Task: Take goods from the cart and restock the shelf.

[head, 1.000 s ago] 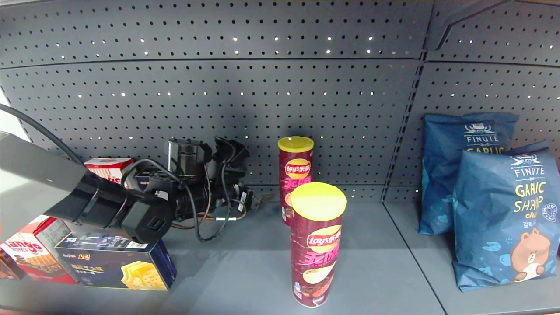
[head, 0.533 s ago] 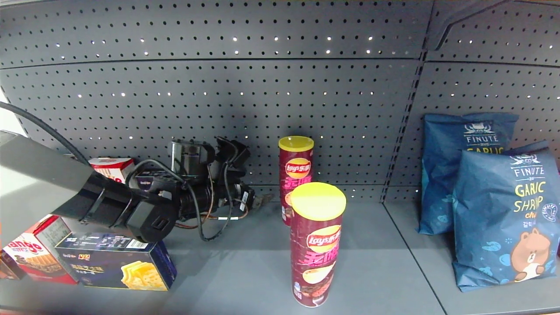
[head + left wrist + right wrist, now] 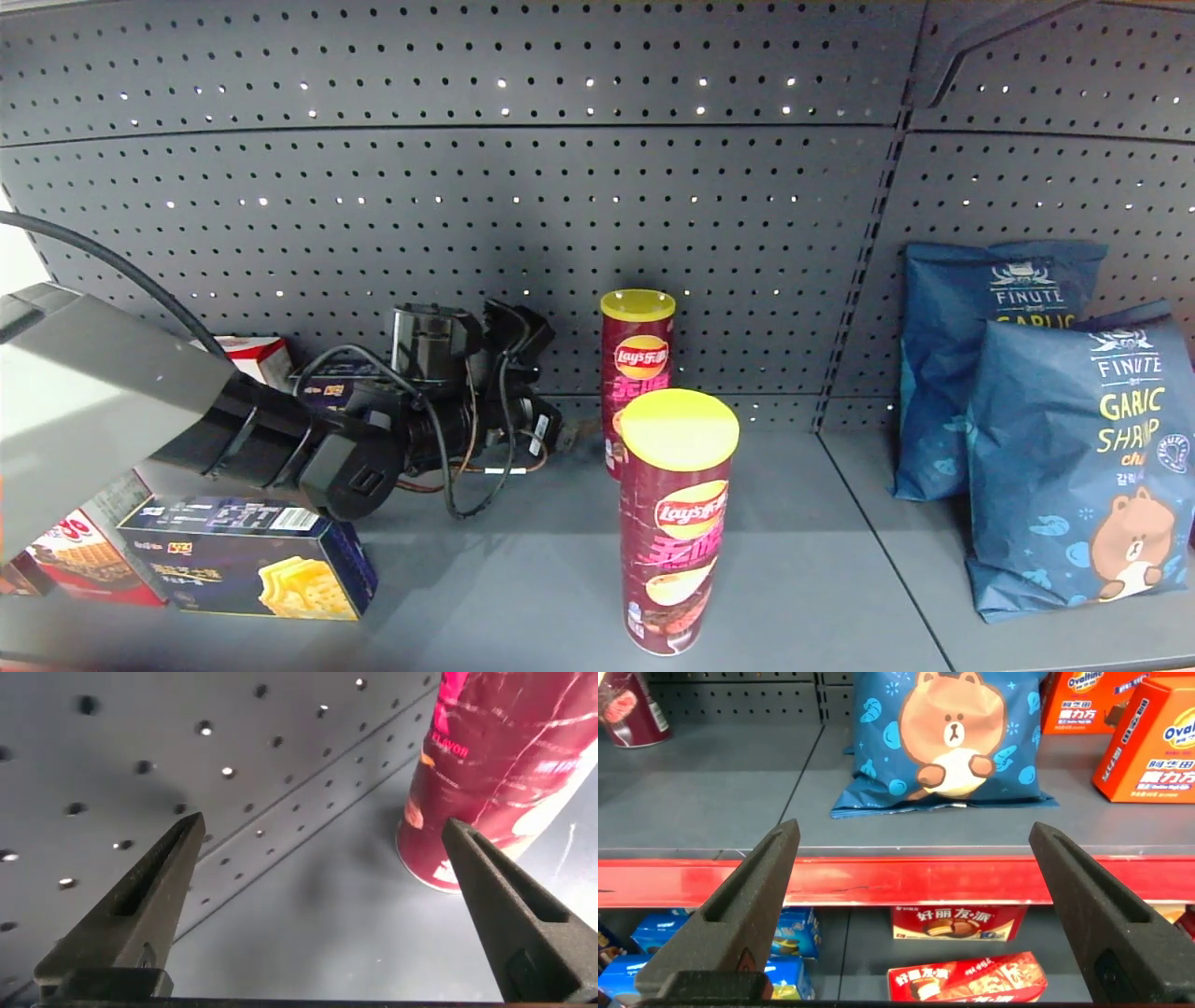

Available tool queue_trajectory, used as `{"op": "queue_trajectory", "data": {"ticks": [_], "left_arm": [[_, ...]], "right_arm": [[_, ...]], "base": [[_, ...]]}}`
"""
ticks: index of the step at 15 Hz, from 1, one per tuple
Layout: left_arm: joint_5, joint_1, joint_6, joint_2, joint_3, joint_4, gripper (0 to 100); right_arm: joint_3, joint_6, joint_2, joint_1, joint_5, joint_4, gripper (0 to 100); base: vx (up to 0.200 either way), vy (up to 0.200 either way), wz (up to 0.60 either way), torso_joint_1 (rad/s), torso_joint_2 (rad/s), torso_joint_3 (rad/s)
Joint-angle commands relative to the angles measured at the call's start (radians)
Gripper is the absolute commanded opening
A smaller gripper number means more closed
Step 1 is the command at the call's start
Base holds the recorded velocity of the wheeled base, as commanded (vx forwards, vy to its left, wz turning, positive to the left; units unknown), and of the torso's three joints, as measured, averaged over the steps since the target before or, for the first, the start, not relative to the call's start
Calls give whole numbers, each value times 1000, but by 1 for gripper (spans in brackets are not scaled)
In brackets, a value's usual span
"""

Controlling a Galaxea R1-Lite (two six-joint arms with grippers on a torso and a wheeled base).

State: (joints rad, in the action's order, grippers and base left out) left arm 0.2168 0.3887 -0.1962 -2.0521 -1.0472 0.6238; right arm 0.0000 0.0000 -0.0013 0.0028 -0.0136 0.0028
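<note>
- I'm hovering my left gripper [image 3: 322, 821] at the shelf's [image 3: 523, 579] back edge, fingers spread and empty, just beside the rear can [image 3: 637, 373].
- Right gripper's [image 3: 915, 829] hanging off the front edge, also spread.
- Can looks placed; next, I'm backing out without clipping it.

the grey left arm [image 3: 84, 401] has a black wrist [image 3: 280, 443] with looping cables [image 3: 446, 467].

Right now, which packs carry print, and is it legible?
Front chip can: logo and large characters, legible.
Rear chip can: logo legible.
Front blue bag: large lettering legible, small print blurred.
Rear blue bag: top lettering legible.
Dark blue box: print too small.
Red box: lettering cut off.
Orange box: lettering legible.
</note>
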Motion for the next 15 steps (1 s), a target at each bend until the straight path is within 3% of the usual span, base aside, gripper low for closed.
{"op": "queue_trajectory", "data": {"ticks": [1,7,9,13,14,15], "left_arm": [[-1,7,0,-8,0,1,100],[-17,-5,-5,18,-4,34,100],[-22,-41,-3,112,-11,34,100],[-60,-51,-3,296,69,-18,100],[-122,-51,-3,385,145,-27,100],[-139,-51,-2,414,171,-29,100]], "right_arm": [[0,0,1,0,0,0,100],[0,0,1,0,0,0,100],[0,0,1,0,0,0,100],[0,0,1,0,0,0,100],[0,0,1,0,0,0,100],[0,0,1,0,0,0,100]], "base": [[0,0,0,0,0,0],[0,0,0,0,0,0],[0,0,0,0,0,0],[0,0,0,0,0,0],[0,0,0,0,0,0],[0,0,0,0,0,0]]}}
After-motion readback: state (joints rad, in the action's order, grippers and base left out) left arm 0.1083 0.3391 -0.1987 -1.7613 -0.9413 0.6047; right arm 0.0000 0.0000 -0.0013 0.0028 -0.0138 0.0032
